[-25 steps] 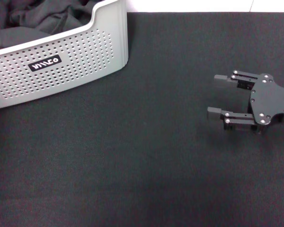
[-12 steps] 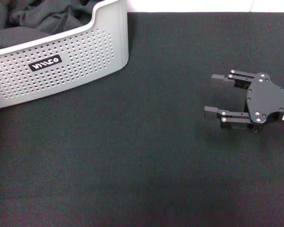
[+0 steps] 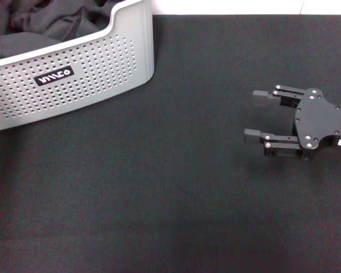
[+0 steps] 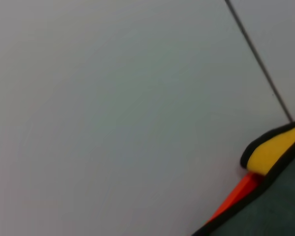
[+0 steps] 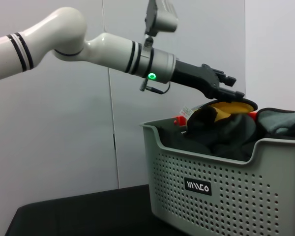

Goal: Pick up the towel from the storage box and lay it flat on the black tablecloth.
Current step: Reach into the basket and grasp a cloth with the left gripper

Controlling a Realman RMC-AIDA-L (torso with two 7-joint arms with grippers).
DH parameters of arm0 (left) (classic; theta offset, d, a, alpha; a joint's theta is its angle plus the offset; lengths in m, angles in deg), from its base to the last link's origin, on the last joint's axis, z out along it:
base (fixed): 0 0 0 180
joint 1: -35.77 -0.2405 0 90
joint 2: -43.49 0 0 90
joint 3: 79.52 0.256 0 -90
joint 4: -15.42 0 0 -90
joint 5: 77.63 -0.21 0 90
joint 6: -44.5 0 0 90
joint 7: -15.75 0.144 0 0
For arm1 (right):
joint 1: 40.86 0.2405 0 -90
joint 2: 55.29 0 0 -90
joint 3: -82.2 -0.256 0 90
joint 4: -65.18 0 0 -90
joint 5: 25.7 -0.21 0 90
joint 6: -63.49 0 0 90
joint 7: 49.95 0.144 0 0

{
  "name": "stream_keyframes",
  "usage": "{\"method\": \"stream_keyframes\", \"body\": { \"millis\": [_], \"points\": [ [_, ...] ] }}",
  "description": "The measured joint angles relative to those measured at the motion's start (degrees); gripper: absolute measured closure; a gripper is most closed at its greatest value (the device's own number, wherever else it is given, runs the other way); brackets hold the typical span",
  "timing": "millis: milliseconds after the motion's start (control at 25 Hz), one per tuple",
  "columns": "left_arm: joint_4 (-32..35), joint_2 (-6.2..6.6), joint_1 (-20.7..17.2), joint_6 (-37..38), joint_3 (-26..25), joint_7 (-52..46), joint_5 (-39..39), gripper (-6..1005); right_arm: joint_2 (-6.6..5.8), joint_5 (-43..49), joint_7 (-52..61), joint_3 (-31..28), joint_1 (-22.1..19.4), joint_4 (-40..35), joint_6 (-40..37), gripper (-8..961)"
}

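Right end effector (image 3: 253, 115) slightly leftward

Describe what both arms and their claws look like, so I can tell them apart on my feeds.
The right claw is all black: two flat-linked fingers on a plate studded with silver screws, a thin cable looping beside it. The left arm is glossy white with black bands, a lit green indicator and a grey camera block near the wrist, ending in a black left claw.
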Motion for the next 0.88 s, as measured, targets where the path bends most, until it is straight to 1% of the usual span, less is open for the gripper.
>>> {"method": "stream_keyframes", "body": {
  "millis": [120, 200, 800, 880],
  "points": [
    [-2.2, 0.07, 0.9, -1.6, 0.3, -2.4, -4.1, 360, 0.0, 0.0, 0.0, 0.0, 0.0, 0.0, 0.0, 266],
    [-2.9, 0.11, 1.2, -2.1, 0.2, -3.4, -5.2, 366, 0.0, 0.0, 0.0, 0.0, 0.0, 0.2, 0.1, 268],
    [-5.2, 0.2, 0.7, -4.1, -1.0, -3.9, -6.1, 408, -0.01, 0.0, 0.0, 0.3, -0.1, 1.3, 1.2, 280],
    [-6.3, 0.18, 0.8, -5.3, -0.9, -3.8, -6.1, 489, 0.0, 0.0, 0.0, 0.3, -0.1, 1.3, 1.5, 282]
  ]
}}
